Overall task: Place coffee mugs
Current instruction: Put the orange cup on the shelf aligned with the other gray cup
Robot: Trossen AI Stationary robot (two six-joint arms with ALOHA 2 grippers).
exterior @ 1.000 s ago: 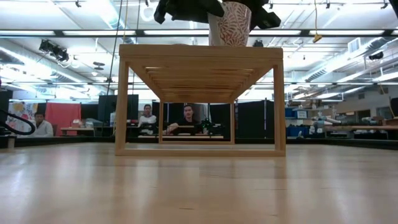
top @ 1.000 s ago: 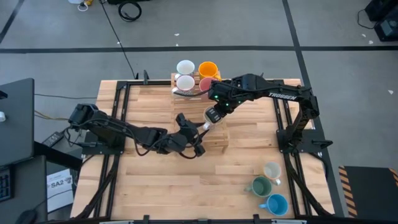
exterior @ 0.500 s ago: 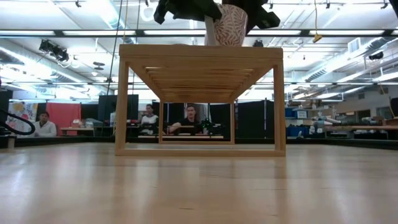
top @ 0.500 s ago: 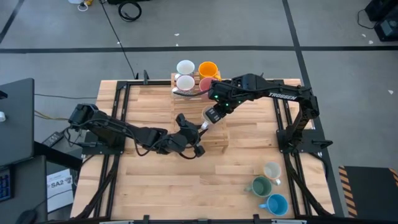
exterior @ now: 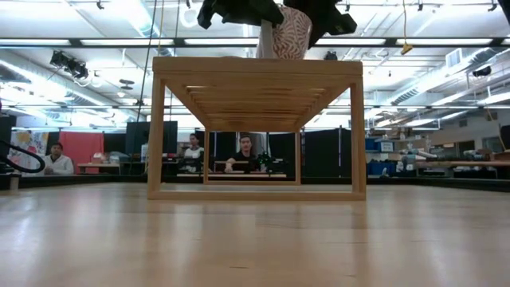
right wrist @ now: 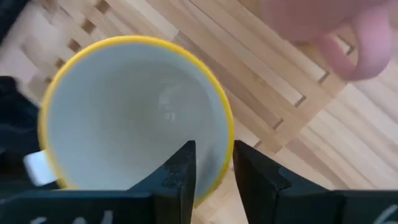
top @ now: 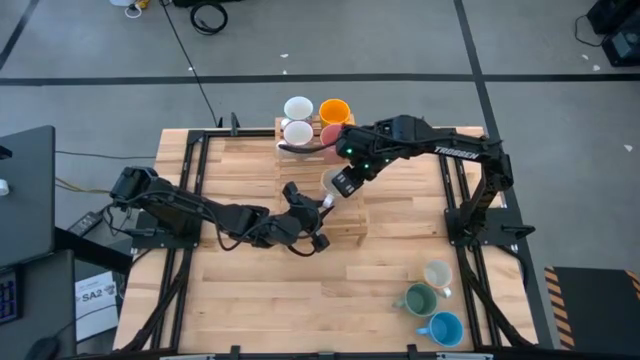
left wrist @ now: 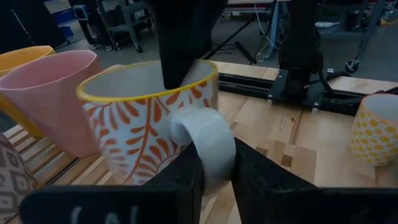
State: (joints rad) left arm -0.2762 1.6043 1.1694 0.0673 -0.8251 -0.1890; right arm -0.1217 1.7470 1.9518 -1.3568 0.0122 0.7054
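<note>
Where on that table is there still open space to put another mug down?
The wooden table is bare along its near edge, left of the three mugs at its near right corner. Crowded: the slatted rack, where the left end effector holds the patterned mug as the right lets go, beside the far mugs.

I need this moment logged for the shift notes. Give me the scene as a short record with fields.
held mug: patterned mug, tilted, over the wooden rack
right gripper: opening at the mug's rim
left gripper: shut on the mug's handle
rack's back end: white mug, second white mug, orange mug, pink mug
table's front right: cream mug, green mug, blue mug
</note>
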